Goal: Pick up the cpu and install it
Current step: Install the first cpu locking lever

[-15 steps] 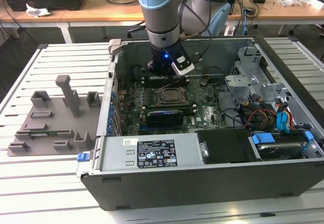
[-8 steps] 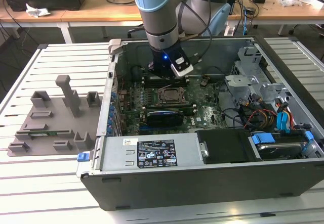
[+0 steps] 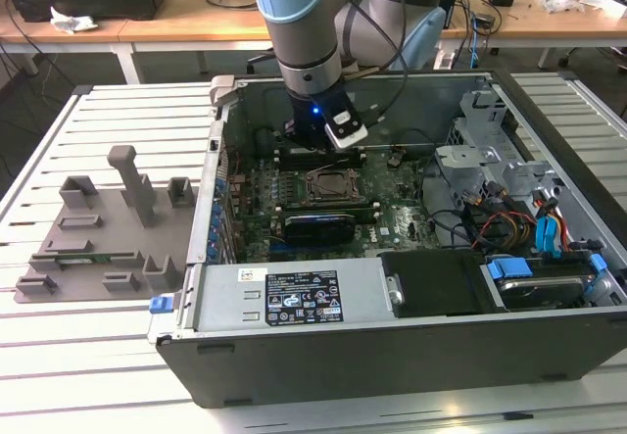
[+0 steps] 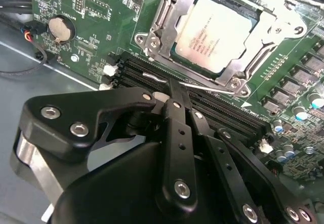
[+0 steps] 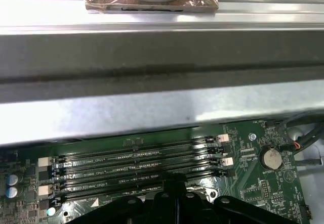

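The cpu (image 4: 216, 33) lies seated in its socket frame (image 4: 152, 42); my gripper (image 4: 174, 90), clenched shut and empty, hovers just beside it, above the memory slots (image 5: 136, 166).

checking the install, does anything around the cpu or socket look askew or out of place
Nothing stands out. In the second wrist view the cpu lies flat and square inside the socket frame, with the gripper shut over the memory slots beside it. No loose parts show on the motherboard.
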`<state>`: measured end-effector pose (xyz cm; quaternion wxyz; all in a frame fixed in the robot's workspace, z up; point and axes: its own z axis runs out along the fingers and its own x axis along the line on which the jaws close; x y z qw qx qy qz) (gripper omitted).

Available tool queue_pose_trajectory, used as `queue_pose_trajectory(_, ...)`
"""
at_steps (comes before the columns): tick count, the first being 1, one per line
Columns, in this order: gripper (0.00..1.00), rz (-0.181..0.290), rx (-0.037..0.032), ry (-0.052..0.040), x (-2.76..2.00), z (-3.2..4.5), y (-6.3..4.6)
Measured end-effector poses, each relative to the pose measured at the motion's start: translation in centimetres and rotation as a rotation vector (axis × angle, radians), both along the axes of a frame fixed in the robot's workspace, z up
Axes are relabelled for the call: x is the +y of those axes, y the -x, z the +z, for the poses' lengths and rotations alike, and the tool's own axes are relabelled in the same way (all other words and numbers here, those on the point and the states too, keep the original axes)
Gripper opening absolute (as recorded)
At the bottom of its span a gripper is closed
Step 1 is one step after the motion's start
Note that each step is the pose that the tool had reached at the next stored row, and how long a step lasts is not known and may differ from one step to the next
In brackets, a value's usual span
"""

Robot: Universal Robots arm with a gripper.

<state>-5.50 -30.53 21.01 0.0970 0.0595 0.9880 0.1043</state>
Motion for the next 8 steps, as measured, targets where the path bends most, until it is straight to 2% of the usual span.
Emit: queue_pose_trajectory(8,0.11,-0.039,-0.0001,0.0004,0.04,-0.55,0.27)
